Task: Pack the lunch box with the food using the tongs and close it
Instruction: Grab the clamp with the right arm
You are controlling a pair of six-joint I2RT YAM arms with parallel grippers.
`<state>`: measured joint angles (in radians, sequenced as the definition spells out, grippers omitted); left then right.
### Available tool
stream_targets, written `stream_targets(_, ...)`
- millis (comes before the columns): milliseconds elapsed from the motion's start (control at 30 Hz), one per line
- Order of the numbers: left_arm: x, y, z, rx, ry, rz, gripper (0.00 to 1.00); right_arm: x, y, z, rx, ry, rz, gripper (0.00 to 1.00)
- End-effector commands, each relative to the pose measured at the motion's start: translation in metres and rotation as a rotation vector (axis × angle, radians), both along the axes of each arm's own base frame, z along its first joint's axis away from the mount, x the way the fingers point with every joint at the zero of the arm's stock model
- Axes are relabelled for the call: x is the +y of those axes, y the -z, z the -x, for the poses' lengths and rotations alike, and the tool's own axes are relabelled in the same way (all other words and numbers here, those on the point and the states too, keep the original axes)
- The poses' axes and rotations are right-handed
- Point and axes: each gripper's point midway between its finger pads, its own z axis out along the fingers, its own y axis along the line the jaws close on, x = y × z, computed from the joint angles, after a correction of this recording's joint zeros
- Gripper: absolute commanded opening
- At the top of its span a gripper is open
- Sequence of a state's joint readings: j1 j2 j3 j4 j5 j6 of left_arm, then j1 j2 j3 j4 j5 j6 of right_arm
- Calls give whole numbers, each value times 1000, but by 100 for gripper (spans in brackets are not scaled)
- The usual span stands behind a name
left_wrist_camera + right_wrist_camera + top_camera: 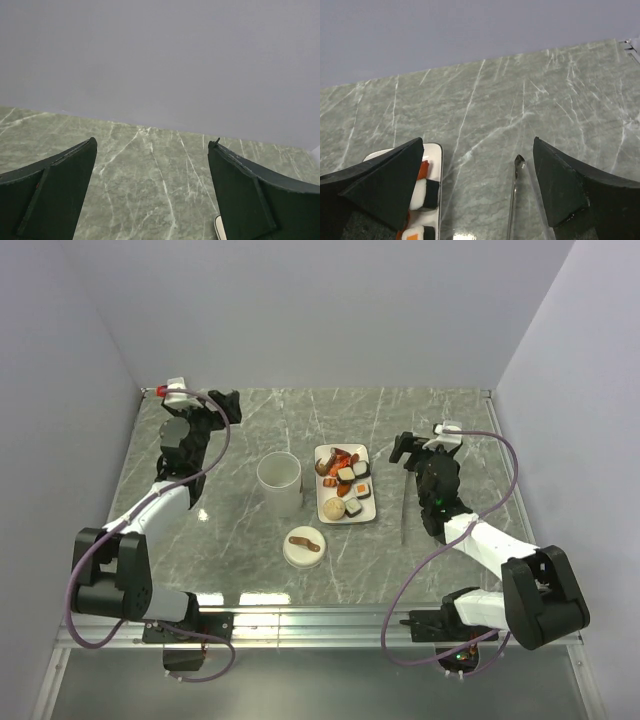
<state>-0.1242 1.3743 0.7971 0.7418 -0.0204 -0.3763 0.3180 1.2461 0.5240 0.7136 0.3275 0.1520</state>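
The lunch box, a tall white cup, stands uncovered left of the plate. Its round cream lid with a brown strap lies in front of it. The food sits in small pieces on the plate; a white-and-black block shows in the right wrist view. The tongs lie flat on the table right of the plate. My right gripper hangs open over their far end, and the tongs show between its fingers, near the right one. My left gripper is open and empty at the far left.
The green marble table is walled at the back and on both sides. In the left wrist view the left gripper faces the back wall, with a sliver of something white beside its right finger. The plate's rim lies by the right gripper's left finger.
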Motion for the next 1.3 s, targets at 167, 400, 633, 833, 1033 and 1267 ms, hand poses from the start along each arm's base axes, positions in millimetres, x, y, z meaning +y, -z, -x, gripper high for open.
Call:
stream_targets(167, -4, -10, -10, 7, -17, -33, 99, -8, -30, -1, -52, 46, -42, 97)
stream_targets(400, 0, -5, -11, 40, -39, -30, 99, -28, 5, -12, 184, 112, -43, 98)
stream_targets(633, -2, -2, -13, 57, -27, -36, 99, -27, 47, -40, 465, 122, 27, 97)
stream_targets(833, 4, 6, -17, 89, -62, -48, 99, -33, 87, -36, 671, 150, 66, 96)
stream_targets(1033, 3, 10, -20, 103, -59, -46, 99, -31, 117, -18, 781, 128, 66, 96)
stream_targets(1267, 1, 12, -22, 111, -49, -47, 99, -25, 144, -13, 890, 90, 62, 94)
